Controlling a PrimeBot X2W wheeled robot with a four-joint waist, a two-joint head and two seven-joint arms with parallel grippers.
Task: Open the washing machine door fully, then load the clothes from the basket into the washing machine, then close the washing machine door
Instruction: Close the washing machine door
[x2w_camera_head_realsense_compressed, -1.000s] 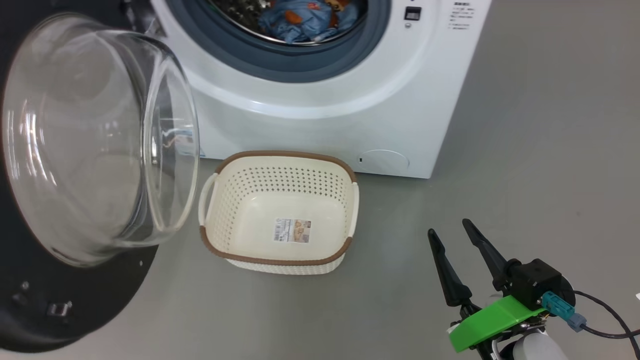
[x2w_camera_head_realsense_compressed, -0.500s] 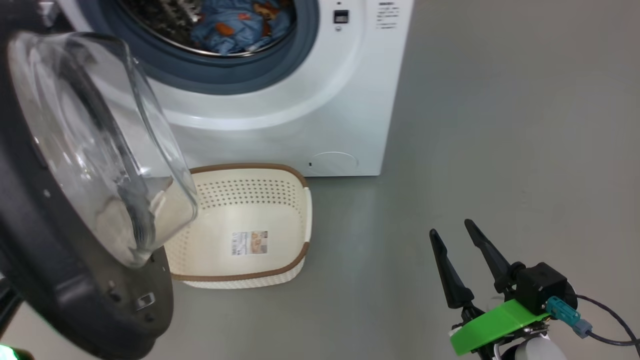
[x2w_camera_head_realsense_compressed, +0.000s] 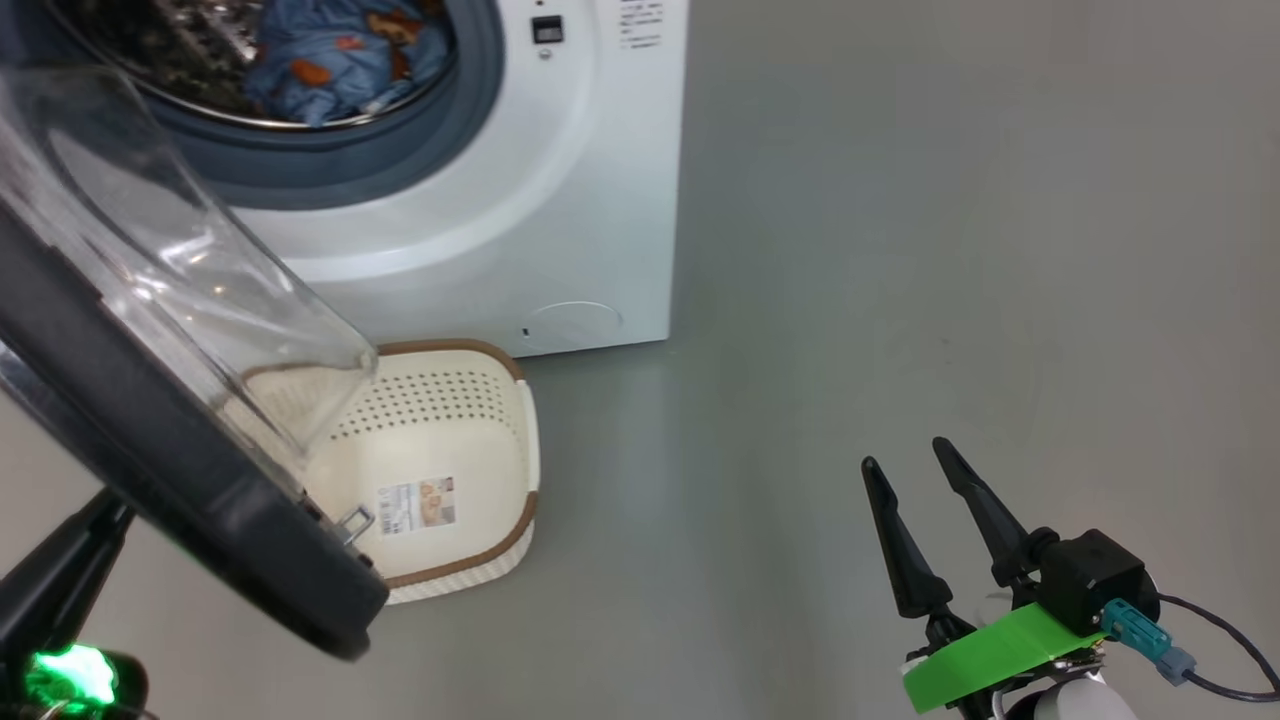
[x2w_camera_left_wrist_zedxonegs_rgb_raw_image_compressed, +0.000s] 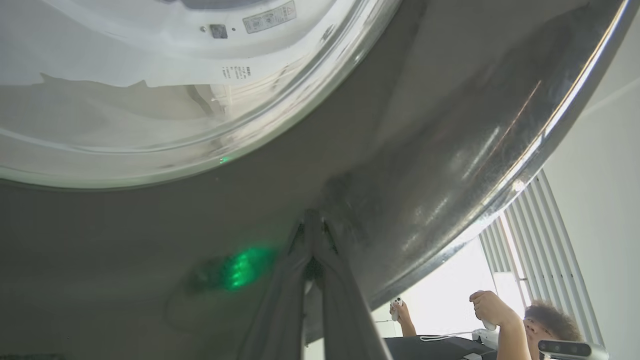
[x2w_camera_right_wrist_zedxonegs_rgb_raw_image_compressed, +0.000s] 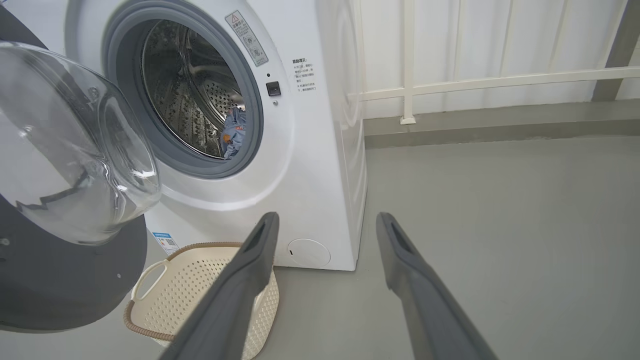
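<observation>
Evidently the left gripper (x2w_camera_left_wrist_zedxonegs_rgb_raw_image_compressed: 312, 220), pinched closed, presses the washing machine door (x2w_camera_head_realsense_compressed: 200, 510) to shut it; the right gripper (x2w_camera_head_realsense_compressed: 904, 453) gapes empty.

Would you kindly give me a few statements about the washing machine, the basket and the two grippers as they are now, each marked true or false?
1. The clothes lie inside the washing machine. True.
2. The basket holds a garment. False: only a paper label lies on its floor.
3. The right gripper is open and holds nothing. True.
4. The washing machine door is fully shut. False: it stands open.
5. The left gripper is spread wide. False: it is shut, with its tips at the door's dark rim.
</observation>
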